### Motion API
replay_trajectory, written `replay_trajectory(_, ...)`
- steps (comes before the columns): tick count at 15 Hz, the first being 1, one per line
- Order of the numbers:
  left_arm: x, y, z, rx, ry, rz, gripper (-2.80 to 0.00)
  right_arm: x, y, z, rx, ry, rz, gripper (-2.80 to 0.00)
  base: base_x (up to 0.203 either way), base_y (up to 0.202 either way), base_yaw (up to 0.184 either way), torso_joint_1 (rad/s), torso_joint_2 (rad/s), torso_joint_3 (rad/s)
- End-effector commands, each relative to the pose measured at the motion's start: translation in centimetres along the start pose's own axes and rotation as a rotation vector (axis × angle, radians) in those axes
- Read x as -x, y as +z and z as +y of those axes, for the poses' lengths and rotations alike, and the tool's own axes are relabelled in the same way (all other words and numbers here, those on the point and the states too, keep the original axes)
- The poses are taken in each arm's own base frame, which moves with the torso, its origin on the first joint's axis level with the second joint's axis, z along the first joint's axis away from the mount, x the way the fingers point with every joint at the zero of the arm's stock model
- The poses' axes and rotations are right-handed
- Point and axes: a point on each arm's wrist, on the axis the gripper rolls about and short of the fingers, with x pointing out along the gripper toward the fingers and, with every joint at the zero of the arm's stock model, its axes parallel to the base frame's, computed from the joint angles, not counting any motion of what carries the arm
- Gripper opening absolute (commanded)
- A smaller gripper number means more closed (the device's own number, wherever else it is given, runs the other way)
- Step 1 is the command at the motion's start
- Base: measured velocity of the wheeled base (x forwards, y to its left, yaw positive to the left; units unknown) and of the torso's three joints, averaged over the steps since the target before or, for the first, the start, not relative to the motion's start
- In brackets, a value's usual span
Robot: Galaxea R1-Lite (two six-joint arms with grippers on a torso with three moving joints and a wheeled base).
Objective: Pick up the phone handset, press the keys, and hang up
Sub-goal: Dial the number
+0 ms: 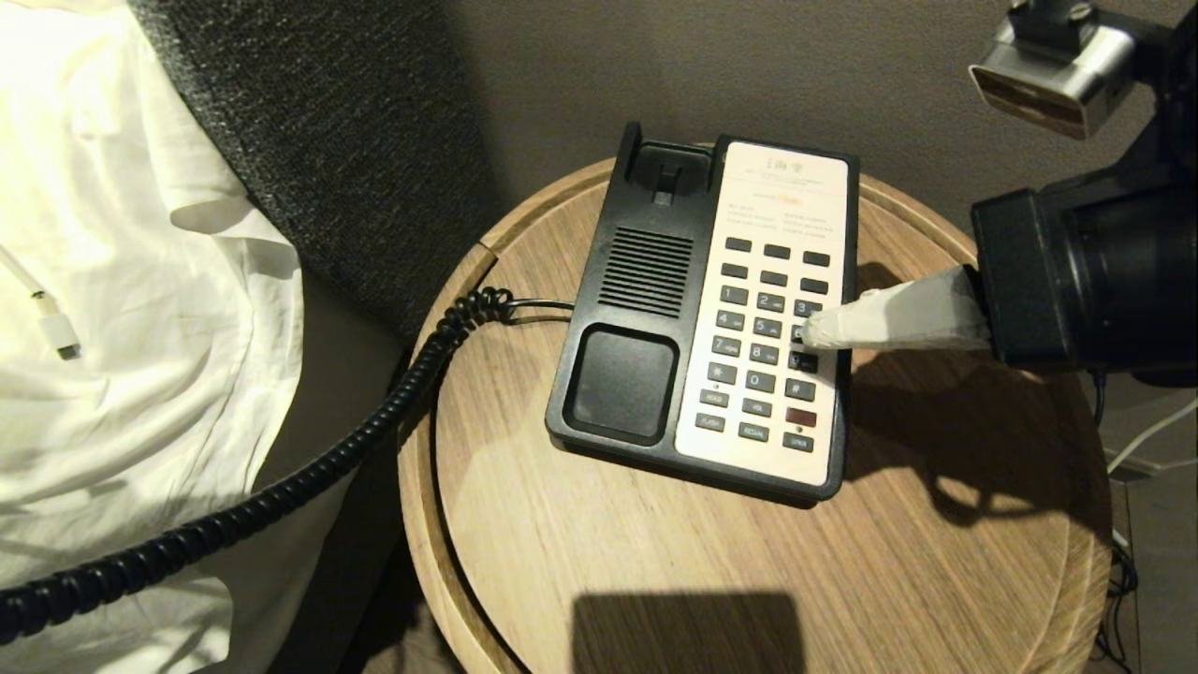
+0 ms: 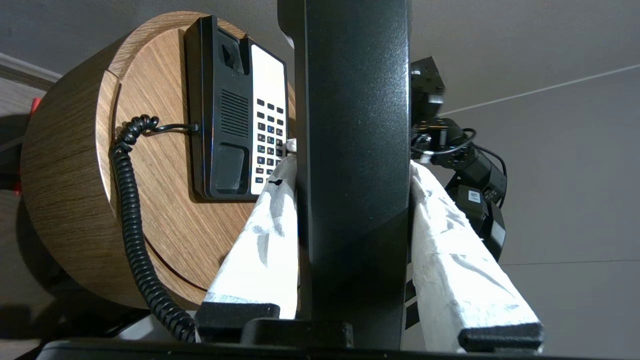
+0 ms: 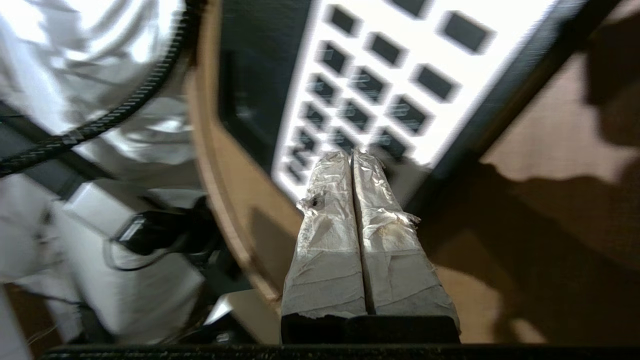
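Observation:
The black phone base (image 1: 636, 281) lies on a round wooden table (image 1: 655, 562) with its cradle empty. The glossy black phone handset (image 2: 350, 125) is off to the side of the table, with my left gripper (image 2: 352, 165) shut on it, one white-wrapped finger on each flank. Its coiled cord (image 1: 281, 487) runs off the table's left side. My right gripper (image 1: 814, 329) is shut and reaches in from the right. Its paired tips rest at the right column of the keys (image 1: 763, 328), around the 6 and 9. The wrist view shows the right gripper (image 3: 352, 152) tip-down over the blurred keys (image 3: 360, 105).
A white bed sheet (image 1: 122, 281) with a white charging cable (image 1: 56, 332) lies at the left. A dark upholstered headboard (image 1: 328, 122) stands behind it. Cables (image 1: 1118, 580) hang beside the table's right edge. The front half of the tabletop is bare wood.

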Motion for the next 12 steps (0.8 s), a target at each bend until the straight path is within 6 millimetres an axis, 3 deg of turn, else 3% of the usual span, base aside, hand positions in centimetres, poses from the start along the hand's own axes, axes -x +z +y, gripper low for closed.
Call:
replay_trajectory(1,0.0,0.0,0.0,0.001,0.006,-0.001,-2.8,0.4,0.2,1.3,-0.024,0.052,-0.004,-2.8,0.0,0.0,0.0,0.0,0.0,0.0)
replay_trajectory(12,0.1,0.0,0.1,0.002,0.006,-0.002,-2.8,-1.5,0.3,1.3,0.016,0.01,0.006,-2.8,0.0,0.0,0.0,0.0,0.0,0.0)
